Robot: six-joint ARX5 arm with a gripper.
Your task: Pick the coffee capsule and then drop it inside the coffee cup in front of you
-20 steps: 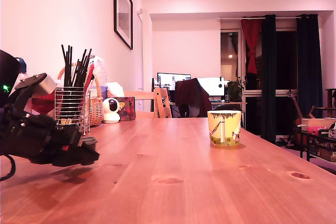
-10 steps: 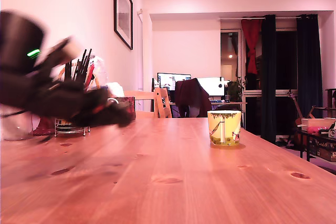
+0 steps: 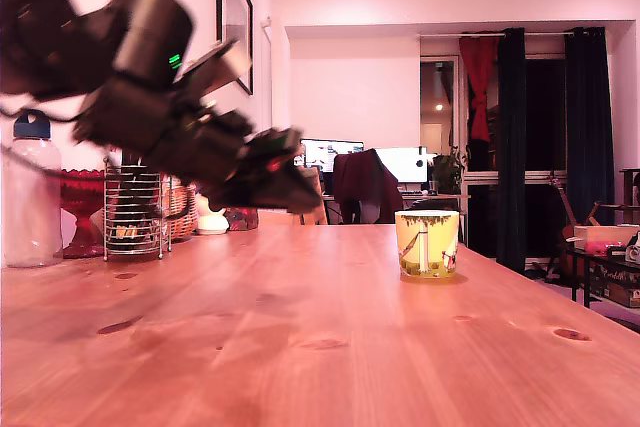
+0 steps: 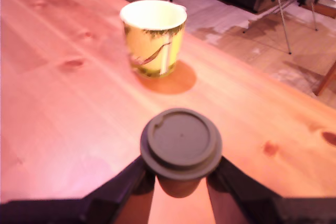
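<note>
Overhead, hand (image 4: 181,179) grips capsule (image 4: 181,142) above wooden table (image 3: 400,347).

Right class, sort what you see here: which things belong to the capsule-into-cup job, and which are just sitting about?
Part of the job:
- coffee capsule, held in the gripper
- coffee cup, upright on the table

Just lying about:
- wire holder
- wicker basket
- plastic bottle
- red glass goblet
- small white camera
</note>
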